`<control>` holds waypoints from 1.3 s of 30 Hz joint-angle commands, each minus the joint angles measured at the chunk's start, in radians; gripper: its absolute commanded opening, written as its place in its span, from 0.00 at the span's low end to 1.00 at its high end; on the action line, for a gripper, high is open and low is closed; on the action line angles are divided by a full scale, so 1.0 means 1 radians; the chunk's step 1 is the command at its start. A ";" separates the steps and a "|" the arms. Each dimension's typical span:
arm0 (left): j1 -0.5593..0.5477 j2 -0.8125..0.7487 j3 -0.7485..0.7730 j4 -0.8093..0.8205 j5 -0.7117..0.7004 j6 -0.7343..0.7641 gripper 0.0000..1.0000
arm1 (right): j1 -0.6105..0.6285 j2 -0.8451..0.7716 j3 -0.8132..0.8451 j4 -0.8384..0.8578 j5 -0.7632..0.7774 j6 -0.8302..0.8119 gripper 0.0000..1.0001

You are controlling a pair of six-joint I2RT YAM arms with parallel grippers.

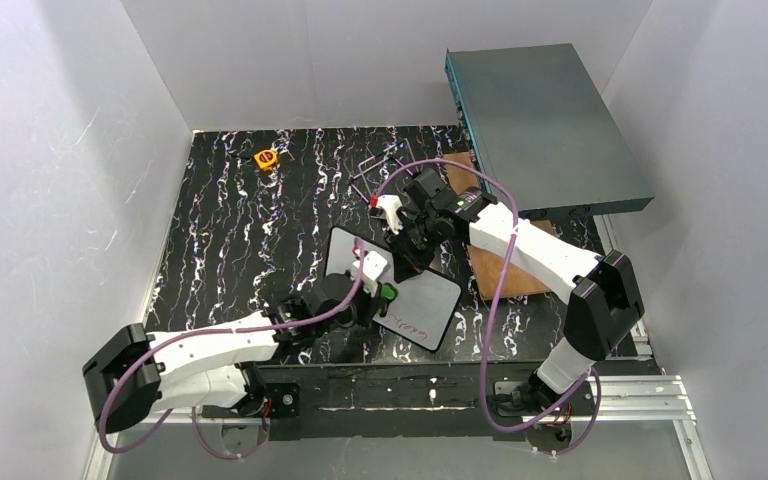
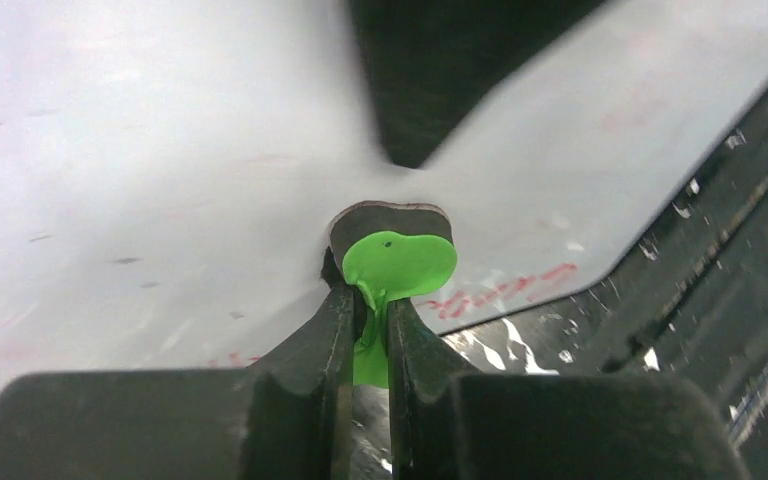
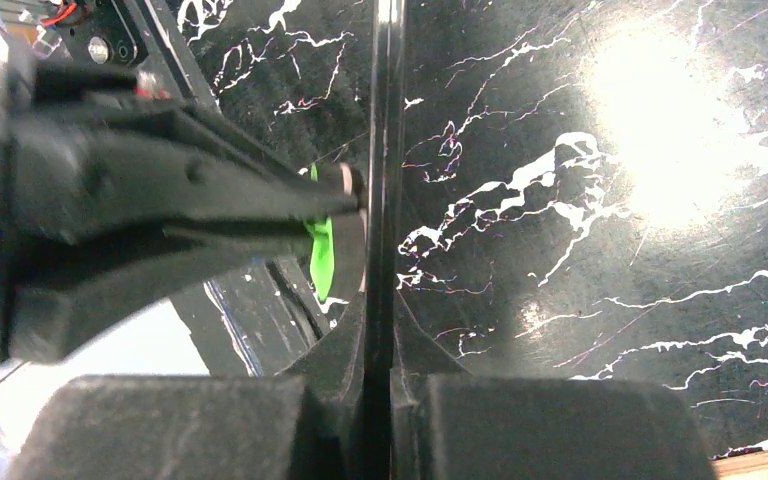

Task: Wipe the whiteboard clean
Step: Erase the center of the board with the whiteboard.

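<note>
The whiteboard (image 1: pixel 430 300) stands tilted near the table's front, a white face in a thin black frame. Red writing (image 1: pixel 412 325) remains near its lower edge, and the same red writing (image 2: pixel 505 290) shows in the left wrist view. My right gripper (image 1: pixel 407 260) is shut on the board's upper edge, which appears edge-on as a black strip (image 3: pixel 385 150) between its jaws (image 3: pixel 380 310). My left gripper (image 2: pixel 368 300) is shut on the green tab of an eraser (image 2: pixel 395 262), whose dark pad presses against the white face (image 2: pixel 160 150). The green eraser (image 1: pixel 388 293) sits mid-board.
A large grey-teal metal box (image 1: pixel 545 125) leans at the back right, with a brown wooden board (image 1: pixel 505 270) below it. A yellow tape measure (image 1: pixel 266 158) lies at the back left. Thin black wire pieces (image 1: pixel 375 165) lie behind the right gripper. White walls enclose the table.
</note>
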 commanded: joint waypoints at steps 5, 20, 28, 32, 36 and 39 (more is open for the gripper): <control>0.150 -0.136 -0.085 0.011 -0.136 -0.056 0.00 | 0.026 -0.009 -0.004 0.048 -0.015 -0.063 0.01; 0.299 -0.294 -0.174 -0.023 -0.100 -0.191 0.00 | 0.026 -0.009 -0.002 0.049 -0.018 -0.062 0.01; 0.379 -0.199 -0.119 0.113 0.285 -0.246 0.00 | 0.026 -0.001 0.010 0.038 -0.024 -0.062 0.01; 0.180 -0.176 -0.091 0.096 0.235 -0.267 0.00 | 0.034 0.037 0.043 0.007 -0.040 -0.081 0.01; 0.165 -0.243 -0.116 -0.026 0.039 -0.280 0.00 | 0.040 0.045 0.065 -0.001 -0.023 -0.096 0.01; 0.183 -0.348 -0.126 -0.130 -0.076 -0.252 0.00 | 0.040 0.044 0.083 -0.006 -0.021 -0.100 0.01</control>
